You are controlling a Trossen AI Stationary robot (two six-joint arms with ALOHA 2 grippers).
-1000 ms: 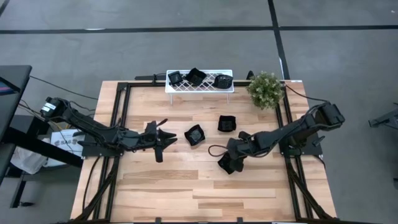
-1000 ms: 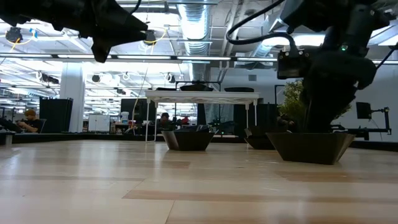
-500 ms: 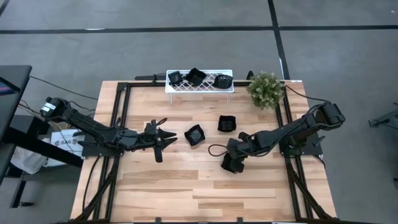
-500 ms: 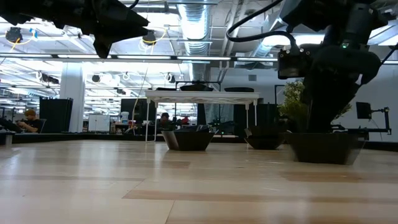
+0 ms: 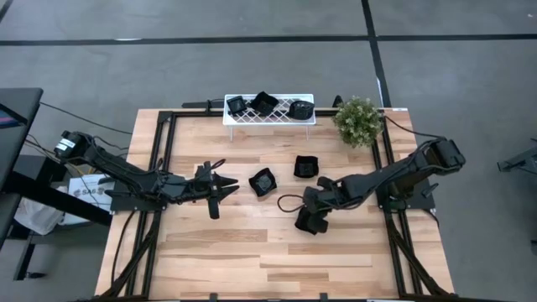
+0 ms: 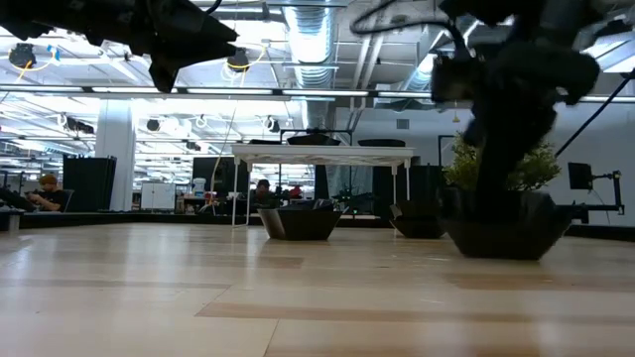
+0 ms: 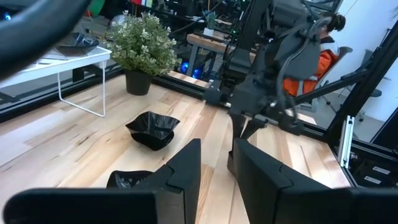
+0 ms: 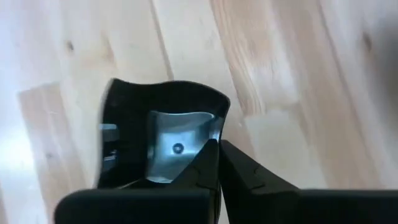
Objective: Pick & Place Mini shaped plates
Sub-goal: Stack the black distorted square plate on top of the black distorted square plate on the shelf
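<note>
The plate (image 5: pixel 307 220) being handled is a small black dish with a wavy raised rim and a shiny greyish centre, sitting on the wooden table (image 5: pixel 226 260) right of centre in the high view. Two more black plates lie on the boards further up the frame, one (image 5: pixel 263 182) near the middle and one (image 5: pixel 307 166) just above and right of it. Three others (image 5: pixel 265 104) rest on the white lattice rack (image 5: pixel 268 118) at the table's top edge, with a potted plant (image 5: pixel 358 120) just right of the rack.

The right tool (image 5: pixel 310 214) is down at the near plate (the wrist view shows it best), its fingers (image 8: pixel 211 163) together, pinching the plate's rim. The left tool (image 5: pixel 220 188) hangs above the boards at centre left, well apart from any plate, fingers (image 7: pixel 186 168) partly apart and holding nothing.
</note>
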